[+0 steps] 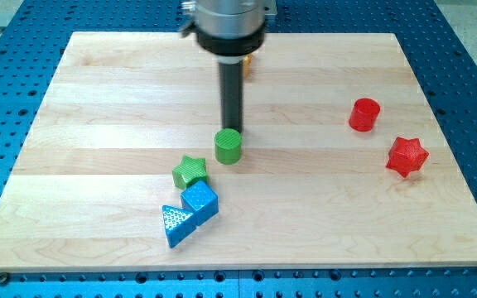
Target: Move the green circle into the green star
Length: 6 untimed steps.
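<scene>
In the camera view, my tip [233,129] is sitting just above the green circle [228,146], right at its top edge. I have no fingers, only a rod. The green star [190,171] is lying near the circle, down and to the view's left. A blue cube [199,201] is touching the star, and a blue triangle [175,223] is sitting beside the cube. A red circle [364,114] and red star [407,156] are resting far off at the view's right on the wooden board [98,108].

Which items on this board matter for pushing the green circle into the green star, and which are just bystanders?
Job:
green circle
green star
my tip, just above the circle

Bystanders:
blue cube
blue triangle
red cylinder
red star
orange block, mostly hidden behind the rod
</scene>
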Motion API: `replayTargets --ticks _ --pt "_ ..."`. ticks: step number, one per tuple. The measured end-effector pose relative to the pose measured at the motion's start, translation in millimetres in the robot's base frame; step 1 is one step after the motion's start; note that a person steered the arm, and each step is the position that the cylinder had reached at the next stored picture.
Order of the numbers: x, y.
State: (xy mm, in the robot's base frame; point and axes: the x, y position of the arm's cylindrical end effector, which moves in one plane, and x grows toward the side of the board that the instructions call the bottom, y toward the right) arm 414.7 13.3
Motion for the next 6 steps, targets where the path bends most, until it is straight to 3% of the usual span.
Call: replayTargets --ticks 1,2,4,6 --pt "1.4 39.8" --pt "29.7 29.2" --pt "21.7 -11.8" --pt "58.6 -44.4"
